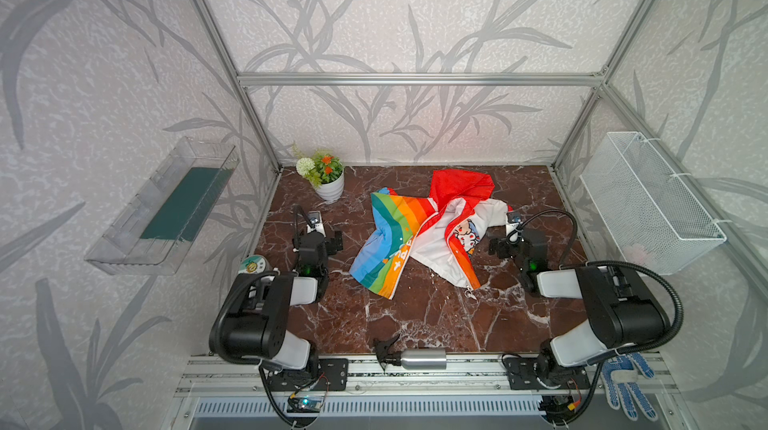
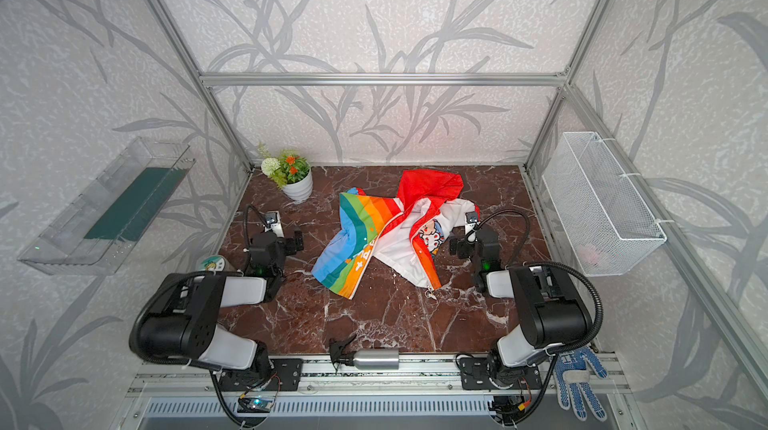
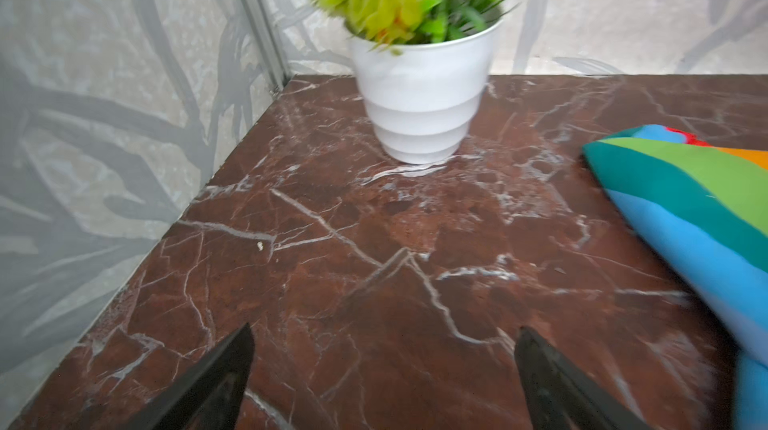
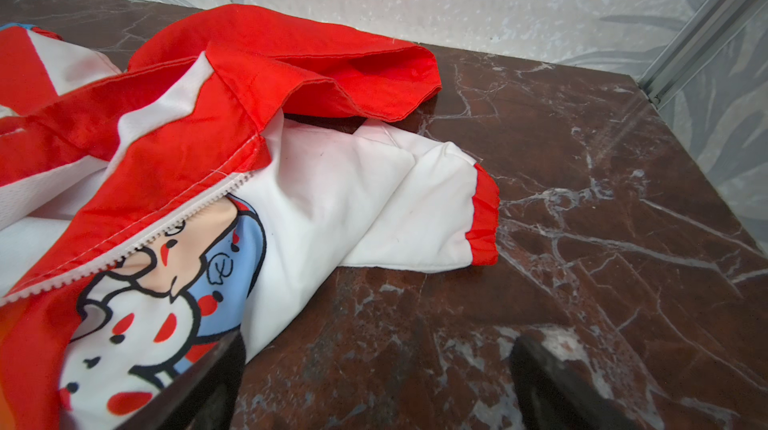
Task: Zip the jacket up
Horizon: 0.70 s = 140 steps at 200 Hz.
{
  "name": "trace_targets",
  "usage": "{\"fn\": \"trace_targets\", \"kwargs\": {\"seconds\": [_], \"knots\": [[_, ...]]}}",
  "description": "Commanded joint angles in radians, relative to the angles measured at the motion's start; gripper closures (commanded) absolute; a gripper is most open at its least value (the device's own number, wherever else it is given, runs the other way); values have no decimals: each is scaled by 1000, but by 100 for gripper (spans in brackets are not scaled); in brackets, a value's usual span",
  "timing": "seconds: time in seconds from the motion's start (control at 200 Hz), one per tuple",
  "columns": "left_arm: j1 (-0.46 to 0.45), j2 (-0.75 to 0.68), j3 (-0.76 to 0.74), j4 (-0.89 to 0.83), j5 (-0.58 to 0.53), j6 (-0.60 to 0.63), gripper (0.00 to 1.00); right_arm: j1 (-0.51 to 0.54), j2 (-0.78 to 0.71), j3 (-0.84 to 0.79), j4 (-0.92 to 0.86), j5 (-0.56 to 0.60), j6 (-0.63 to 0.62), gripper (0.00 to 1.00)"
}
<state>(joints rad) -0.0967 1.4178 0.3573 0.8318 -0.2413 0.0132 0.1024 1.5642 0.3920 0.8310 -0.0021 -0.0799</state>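
The jacket (image 1: 419,232) (image 2: 386,236) lies crumpled and unzipped mid-table, rainbow panel on the left, white cartoon panel on the right, red hood (image 1: 457,185) toward the back wall. Its zipper pull (image 1: 469,293) lies at the near hem. The right wrist view shows the white zipper teeth (image 4: 166,232) along a red edge. My left gripper (image 1: 319,237) (image 3: 384,336) stands open over bare table, left of the rainbow sleeve (image 3: 685,199). My right gripper (image 1: 517,241) (image 4: 378,349) is open beside the white sleeve (image 4: 415,216), holding nothing.
A potted plant (image 1: 326,176) (image 3: 419,95) stands at the back left, ahead of the left gripper. A silver spray bottle (image 1: 415,359) lies on the front rail, a dotted glove (image 1: 627,382) at the front right. A wire basket (image 1: 648,199) and a clear tray (image 1: 166,207) hang on the side walls.
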Motion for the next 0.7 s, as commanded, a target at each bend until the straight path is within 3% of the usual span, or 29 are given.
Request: {"fn": "trace_targets", "kwargs": {"seconds": [0.0,0.105,0.22,0.295,0.39,0.47,0.63,0.695], "knots": [[-29,-166,98,-265,-102,27,1,-7,-21,21,0,-7,-3,1],[-41,-259,161,-427,-118,52,1,-7,-21,21,0,-7,0,1],[-41,-405,235,-680,-107,-20,1,7,-62,-13,72,-17,-34,1],[-41,-472,284,-839,-30,-61,1,58,-193,49,-200,118,-9,1],[-47,-513,337,-1026,80,-191,1,114,-329,245,-725,207,152,1],[-56,-526,351,-1140,169,-321,1,229,-392,383,-1041,352,320,1],[-102,-590,283,-1194,217,-440,1,570,-434,496,-1302,408,605,1],[-113,-614,248,-1203,237,-497,1,671,-392,503,-1313,349,765,1]]}}
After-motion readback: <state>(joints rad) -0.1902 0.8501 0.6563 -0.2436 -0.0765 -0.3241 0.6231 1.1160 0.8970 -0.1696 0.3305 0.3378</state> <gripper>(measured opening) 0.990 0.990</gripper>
